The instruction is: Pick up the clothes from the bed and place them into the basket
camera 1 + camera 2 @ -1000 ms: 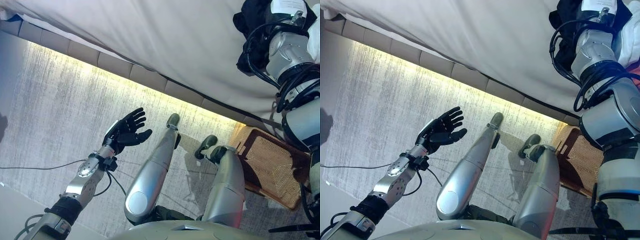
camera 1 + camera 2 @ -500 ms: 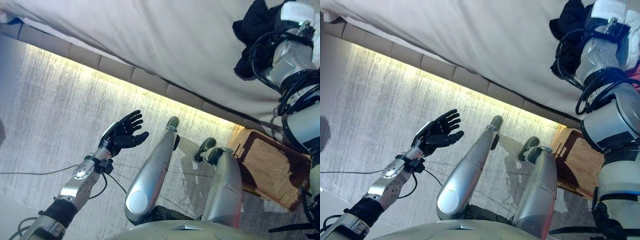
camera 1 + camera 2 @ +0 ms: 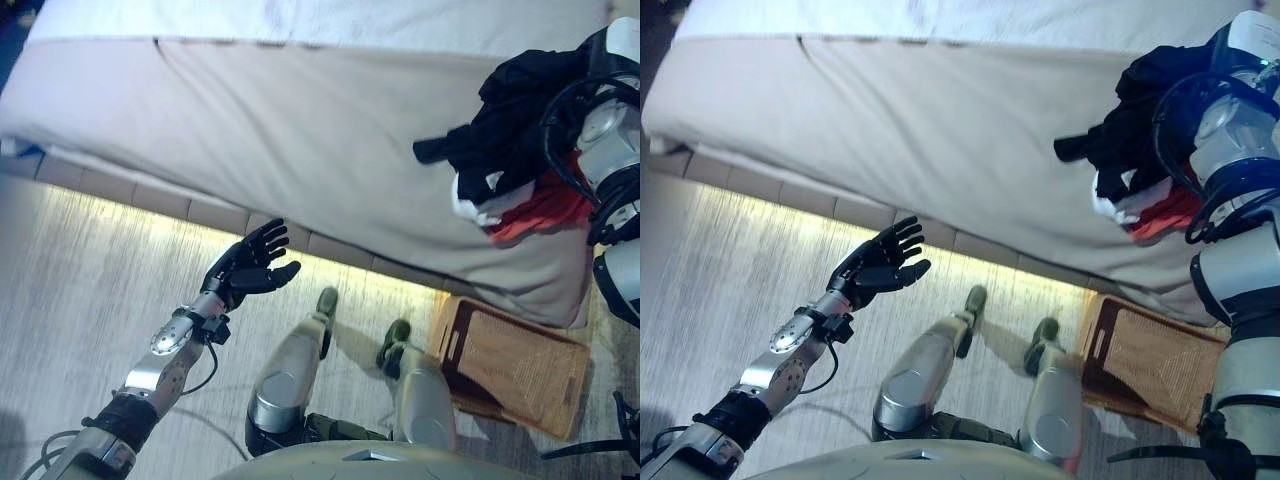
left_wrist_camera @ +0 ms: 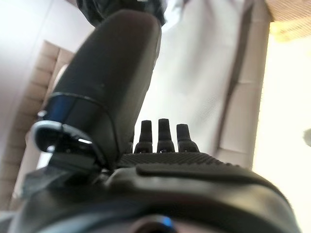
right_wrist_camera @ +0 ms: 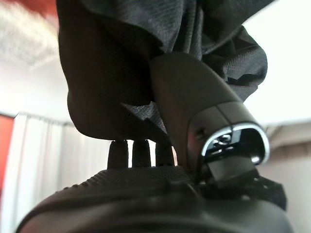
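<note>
Black clothes [image 5: 146, 73] lifted above the bed [image 3: 300, 120], draped over right hand [image 5: 194, 111] fingers and thumb, grip unclear | left hand [image 3: 245, 268] fingers spread, holding nothing | wicker basket [image 3: 520, 365] on floor below

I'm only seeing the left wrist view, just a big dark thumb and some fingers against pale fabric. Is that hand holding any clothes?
Observer: No. The left hand is open and empty, hovering over the floor beside the bed.
Operator: So where are the clothes?
Observer: White and red clothes lie near the bed's corner, with black clothes lifted off the bed, on the robot's right.
Operator: Is the other hand on them?
Observer: Yes. The right wrist view shows the right hand with its thumb and fingers closed on black cloth.
Operator: And the basket?
Observer: A woven basket stands on the floor below that corner.
</note>
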`<state>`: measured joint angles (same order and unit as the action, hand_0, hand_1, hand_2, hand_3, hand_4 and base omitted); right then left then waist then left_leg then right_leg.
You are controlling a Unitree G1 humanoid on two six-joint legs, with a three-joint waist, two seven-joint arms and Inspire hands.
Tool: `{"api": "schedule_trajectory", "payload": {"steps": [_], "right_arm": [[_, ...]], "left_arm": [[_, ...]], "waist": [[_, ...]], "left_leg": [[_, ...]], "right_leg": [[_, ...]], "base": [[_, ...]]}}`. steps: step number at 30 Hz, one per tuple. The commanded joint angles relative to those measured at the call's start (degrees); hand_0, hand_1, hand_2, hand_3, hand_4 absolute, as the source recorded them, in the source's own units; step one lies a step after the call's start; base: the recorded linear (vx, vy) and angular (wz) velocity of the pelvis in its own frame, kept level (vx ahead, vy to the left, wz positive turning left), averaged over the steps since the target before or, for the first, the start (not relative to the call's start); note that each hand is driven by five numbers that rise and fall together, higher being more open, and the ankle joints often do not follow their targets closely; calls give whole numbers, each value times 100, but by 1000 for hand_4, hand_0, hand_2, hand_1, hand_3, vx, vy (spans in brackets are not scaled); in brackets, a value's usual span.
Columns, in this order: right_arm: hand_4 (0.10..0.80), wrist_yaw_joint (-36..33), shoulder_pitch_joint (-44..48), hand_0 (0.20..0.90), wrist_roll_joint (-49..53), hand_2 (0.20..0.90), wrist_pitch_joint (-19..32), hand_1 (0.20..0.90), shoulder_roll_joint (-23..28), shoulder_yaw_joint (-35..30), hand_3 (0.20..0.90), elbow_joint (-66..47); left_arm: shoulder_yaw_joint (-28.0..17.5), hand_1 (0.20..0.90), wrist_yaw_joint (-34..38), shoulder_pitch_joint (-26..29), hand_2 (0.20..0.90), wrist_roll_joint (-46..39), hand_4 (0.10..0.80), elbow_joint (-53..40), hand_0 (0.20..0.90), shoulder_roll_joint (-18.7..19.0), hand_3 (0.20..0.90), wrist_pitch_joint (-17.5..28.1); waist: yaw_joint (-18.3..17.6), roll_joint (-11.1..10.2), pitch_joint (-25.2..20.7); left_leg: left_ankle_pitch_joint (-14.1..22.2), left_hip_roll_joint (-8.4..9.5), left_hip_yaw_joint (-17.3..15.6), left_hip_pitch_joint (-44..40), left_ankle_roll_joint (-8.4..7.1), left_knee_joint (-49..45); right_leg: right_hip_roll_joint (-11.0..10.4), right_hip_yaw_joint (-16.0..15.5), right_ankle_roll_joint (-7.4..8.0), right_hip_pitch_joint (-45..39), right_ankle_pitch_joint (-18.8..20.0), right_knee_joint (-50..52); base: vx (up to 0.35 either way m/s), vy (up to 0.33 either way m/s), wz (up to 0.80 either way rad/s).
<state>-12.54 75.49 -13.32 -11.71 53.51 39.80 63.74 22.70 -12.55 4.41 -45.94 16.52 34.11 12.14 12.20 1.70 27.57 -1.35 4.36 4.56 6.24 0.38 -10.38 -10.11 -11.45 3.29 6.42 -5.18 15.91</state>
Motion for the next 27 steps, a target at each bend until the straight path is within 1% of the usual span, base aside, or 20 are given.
{"api": "schedule_trajectory", "payload": {"steps": [1, 4, 6, 8, 9, 11, 13, 16, 19, 22, 27], "right_arm": [[100, -512, 603, 300, -1, 300, 278, 300, 947, 380, 200, -286], [100, -554, 219, 300, 172, 300, 404, 300, 1274, 16, 200, -634], [100, -561, 23, 300, 220, 300, 373, 300, 1364, -149, 200, -802], [100, -592, -368, 300, 286, 300, 353, 300, 1480, -452, 200, -1008], [100, -593, -385, 300, 284, 300, 352, 300, 1482, -467, 200, -1014], [100, -618, -923, 300, 321, 300, 369, 300, 1613, -852, 200, -1246], [100, -645, -1242, 300, 364, 300, 386, 300, 1685, -1080, 200, -1368], [100, -678, -2100, 300, 405, 300, 316, 300, 1752, -1762, 200, -1667], [100, -615, -2918, 300, 456, 300, 318, 300, 1735, -2350, 200, -1881], [100, -561, -3698, 300, 415, 300, 326, 300, 1551, -2895, 200, -2121], [100, -362, -4480, 300, 372, 300, 394, 300, 1072, -3334, 200, -2128]], "left_arm": [[190, 900, -30, -177, 900, 219, 800, 131, 900, -256, 900, 223], [241, 900, -32, -177, 900, 291, 800, 371, 900, -350, 900, 234], [244, 900, -42, -160, 900, 326, 800, 444, 900, -370, 900, 245], [259, 900, -95, -143, 900, 349, 800, 634, 900, -420, 900, 326], [262, 900, -96, -143, 900, 349, 800, 636, 900, -416, 900, 327], [238, 900, -128, -138, 900, 392, 800, 768, 900, -462, 900, 331], [211, 900, -132, -133, 900, 436, 800, 828, 900, -509, 900, 334], [160, 900, -197, -89, 900, 559, 800, 950, 900, -584, 900, 329], [103, 900, -254, -2, 900, 593, 800, 1059, 900, -634, 900, 238], [54, 900, -287, 68, 900, 652, 800, 1213, 900, -726, 900, 219], [12, 900, -247, 176, 900, 741, 800, 1317, 900, -920, 900, 114]], "waist": [[-380, -412, -1630], [-637, -458, -1917], [-730, -469, -1982], [-897, -468, -2091], [-891, -472, -2090], [-1090, -461, -2213], [-1220, -444, -2263], [-1439, -419, -2326], [-1640, -389, -2350], [-1823, -373, -2347], [-2005, -343, -2339]], "left_leg": [[736, -401, -147, -55, -13, -100], [729, -499, -352, -379, -49, 162], [711, -529, -409, -484, -63, 293], [645, -599, -514, -689, -100, 593], [642, -599, -518, -696, -100, 600], [581, -666, -655, -873, -146, 872], [560, -696, -727, -968, -168, 1003], [510, -754, -889, -1139, -215, 1266], [481, -793, -991, -1228, -225, 1407], [496, -839, -1123, -1287, -225, 1426], [532, -905, -1320, -1409, -235, 1499]], "right_leg": [[367, 74, -192, -461, -270, -362], [413, 261, -103, -669, -147, -621], [424, 344, -66, -718, -88, -726], [441, 505, 22, -809, 49, -958], [442, 508, 22, -813, 52, -962], [459, 710, 113, -869, 210, -1206], [476, 840, 155, -896, 291, -1331], [517, 1002, 215, -949, 417, -1535], [578, 1165, 223, -929, 407, -1522], [622, 1289, 216, -892, 396, -1481], [673, 1461, 230, -921, 481, -1637]], "base": [[146, 8, -23], [101, -3, -21], [10, -6, -32], [-10, -7, -50], [-15, -11, -44], [-7, -14, -41], [-1, -23, -41], [1, -37, -36], [-7, -41, -28], [-7, -37, -31], [-9, -51, -32]]}}
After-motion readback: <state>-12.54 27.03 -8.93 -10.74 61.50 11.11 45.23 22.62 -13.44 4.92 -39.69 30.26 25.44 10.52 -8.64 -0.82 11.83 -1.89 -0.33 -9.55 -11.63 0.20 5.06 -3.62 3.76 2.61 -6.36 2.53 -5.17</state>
